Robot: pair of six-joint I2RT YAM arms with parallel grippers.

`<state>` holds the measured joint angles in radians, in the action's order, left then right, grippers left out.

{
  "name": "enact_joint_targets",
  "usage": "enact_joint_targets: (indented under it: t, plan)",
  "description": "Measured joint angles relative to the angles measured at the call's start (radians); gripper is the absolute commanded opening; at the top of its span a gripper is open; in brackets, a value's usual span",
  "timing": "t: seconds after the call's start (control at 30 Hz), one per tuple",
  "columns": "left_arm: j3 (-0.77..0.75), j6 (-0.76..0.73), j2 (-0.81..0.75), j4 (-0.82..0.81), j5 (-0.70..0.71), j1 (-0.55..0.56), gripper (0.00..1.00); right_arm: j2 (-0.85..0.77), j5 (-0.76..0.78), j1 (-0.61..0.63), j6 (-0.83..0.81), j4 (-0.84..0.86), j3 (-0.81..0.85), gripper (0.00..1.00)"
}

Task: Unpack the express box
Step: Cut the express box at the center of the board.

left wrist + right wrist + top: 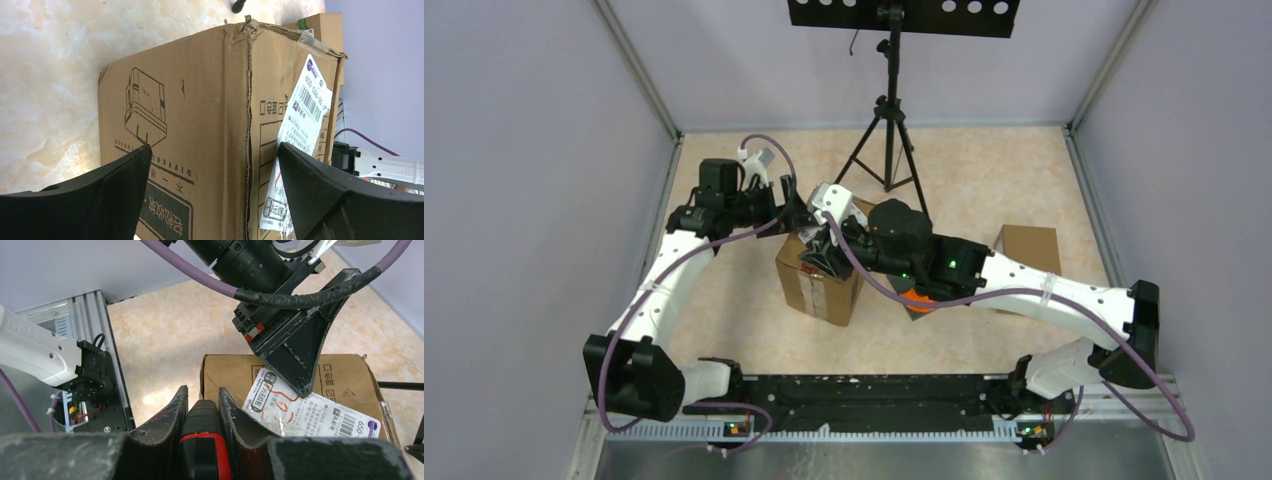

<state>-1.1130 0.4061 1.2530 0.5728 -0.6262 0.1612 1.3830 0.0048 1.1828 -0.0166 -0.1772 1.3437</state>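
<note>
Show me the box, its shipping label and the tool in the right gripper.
box (200, 125): left wrist view, printed side face.
shipping label (311, 104): left wrist view, barcode area.
tool (201, 415): right wrist view, black part above the red.

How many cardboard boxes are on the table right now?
2. The labelled box sits at the table's centre, where both arms reach in; the plain box stands apart at the right. The arms could be hiding others.
</note>
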Motion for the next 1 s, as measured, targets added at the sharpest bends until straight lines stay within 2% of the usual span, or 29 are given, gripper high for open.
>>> enact_joint_targets:
  t: [0.3,0.7,1.0]
  plan:
    - [-0.015,-0.053,0.021,-0.018,-0.009,-0.021,0.97,0.000,0.031,0.000,-0.046,-0.116,0.065,0.00]
    - [-0.031,-0.092,0.035,-0.024,-0.036,-0.024,0.98,0.000,0.027,0.000,-0.080,-0.154,0.080,0.00]
    - [-0.176,-0.092,0.074,0.040,-0.019,-0.029,0.98,0.053,0.010,0.000,-0.077,-0.173,0.146,0.00]
